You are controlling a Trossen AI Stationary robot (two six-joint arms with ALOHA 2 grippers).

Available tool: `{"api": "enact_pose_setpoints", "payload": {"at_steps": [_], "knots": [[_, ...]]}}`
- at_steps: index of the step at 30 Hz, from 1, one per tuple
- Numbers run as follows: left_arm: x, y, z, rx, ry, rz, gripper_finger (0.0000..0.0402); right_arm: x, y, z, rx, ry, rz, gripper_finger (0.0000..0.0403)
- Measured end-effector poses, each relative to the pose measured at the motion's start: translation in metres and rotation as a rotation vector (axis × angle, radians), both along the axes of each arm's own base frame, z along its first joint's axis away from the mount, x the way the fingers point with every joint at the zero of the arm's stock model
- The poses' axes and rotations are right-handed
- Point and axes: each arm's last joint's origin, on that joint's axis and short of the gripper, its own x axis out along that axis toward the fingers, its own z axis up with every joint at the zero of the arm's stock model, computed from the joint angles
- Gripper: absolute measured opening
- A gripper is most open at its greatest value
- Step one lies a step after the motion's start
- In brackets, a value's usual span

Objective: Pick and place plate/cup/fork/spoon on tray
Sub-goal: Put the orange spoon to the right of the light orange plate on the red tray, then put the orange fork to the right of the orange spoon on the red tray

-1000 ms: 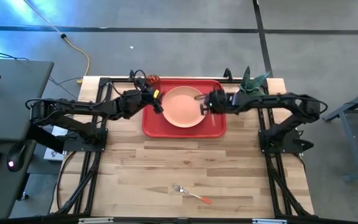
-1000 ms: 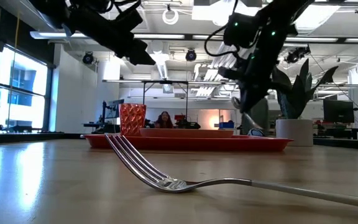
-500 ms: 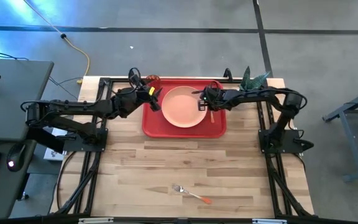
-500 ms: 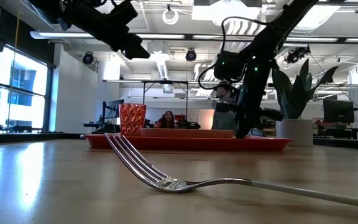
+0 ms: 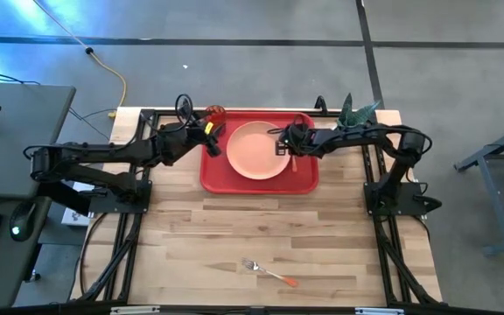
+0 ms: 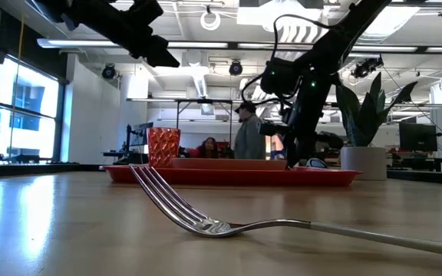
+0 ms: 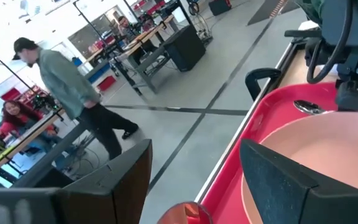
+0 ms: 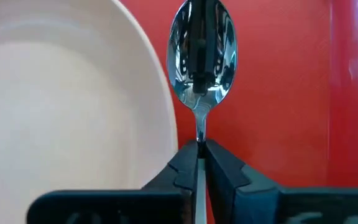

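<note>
The large red rectangular plastic tray (image 5: 302, 178) with a raised rim is seen at the far middle of the light wooden table (image 5: 269, 232). On it lies the round, flat peach-pink plate (image 5: 255, 150), and the small translucent red-orange tumbler (image 5: 216, 113) stands upright in the tray's far left corner. The right gripper (image 8: 197, 152) is lowered over the right part of the tray, just beside the plate, and its two dark fingers are pinched tight on the stem of the small spoon with a silver metal bowl (image 8: 201, 55); the bowl is seen over the red tray floor next to the plate's rim, though whether it touches the floor cannot be told. The left gripper (image 5: 210, 144) is held above the tray's left edge, near the tumbler, with its fingers (image 7: 272, 180) spread apart and nothing between them. The small fork with silver tines and an orange handle (image 5: 269, 272) lies on the near part of the table, well apart from the tray.
</note>
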Motion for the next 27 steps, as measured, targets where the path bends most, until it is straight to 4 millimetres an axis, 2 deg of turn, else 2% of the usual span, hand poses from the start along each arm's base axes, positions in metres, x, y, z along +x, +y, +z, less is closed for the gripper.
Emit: {"api": "enact_pose_setpoints", "payload": {"at_steps": [11, 17, 21, 27], "knots": [[-0.007, -0.002, 0.004, -0.009, 0.005, 0.0, 0.0232, 0.003, 0.007, 0.0, 0.004, 0.002, 0.024, 0.0052], [-0.018, -0.004, 0.002, -0.029, 0.082, 0.004, 0.0232, 0.003, 0.009, 0.003, -0.022, 0.017, 0.064, 0.0087], [-0.027, -0.006, 0.009, -0.045, 0.039, 0.01, 0.0232, 0.007, 0.023, 0.012, -0.044, 0.011, 0.161, 0.0105], [-0.033, -0.01, 0.013, -0.092, -0.004, -0.05, 0.0232, 0.014, 0.058, 0.036, -0.136, -0.036, 0.272, 0.011]]}}
